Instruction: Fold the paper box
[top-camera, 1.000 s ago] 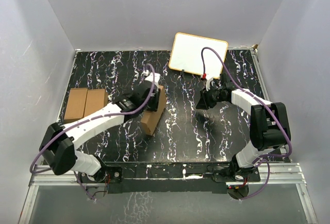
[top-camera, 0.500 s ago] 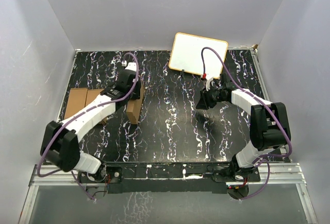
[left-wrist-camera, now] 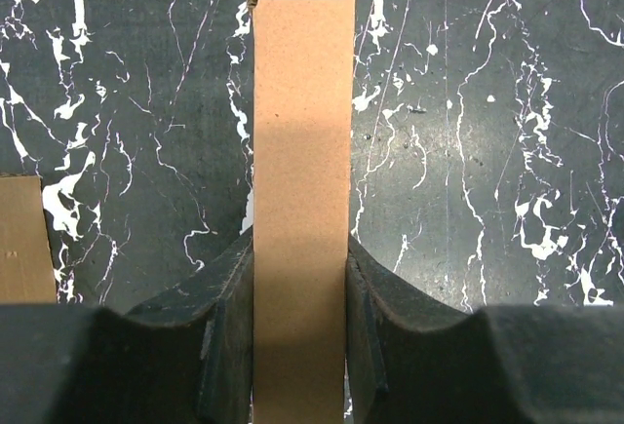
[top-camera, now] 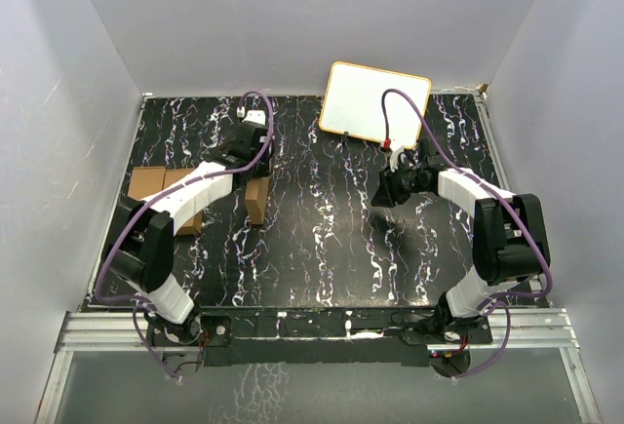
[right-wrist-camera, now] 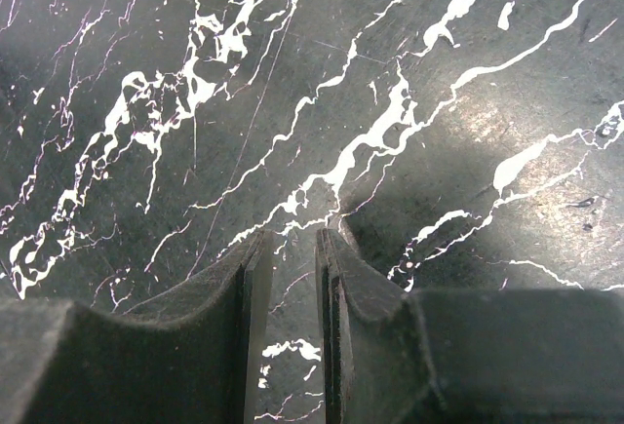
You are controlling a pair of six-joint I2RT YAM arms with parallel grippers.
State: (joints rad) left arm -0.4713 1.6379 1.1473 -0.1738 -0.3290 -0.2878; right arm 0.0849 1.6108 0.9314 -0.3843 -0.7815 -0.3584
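The paper box (left-wrist-camera: 302,132), a slim brown carton, sits left of centre in the top view, over the black marbled surface (top-camera: 322,239). My left hand (left-wrist-camera: 300,258) is clamped on its far end. The two brown cartons (top-camera: 161,195) are near its left. My right hand (right-wrist-camera: 292,249), right of centre, holds nothing, its fingers a narrow gap apart.

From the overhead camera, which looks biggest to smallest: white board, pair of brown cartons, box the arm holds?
1. white board
2. pair of brown cartons, partly hidden under the left arm
3. paper box, smallest
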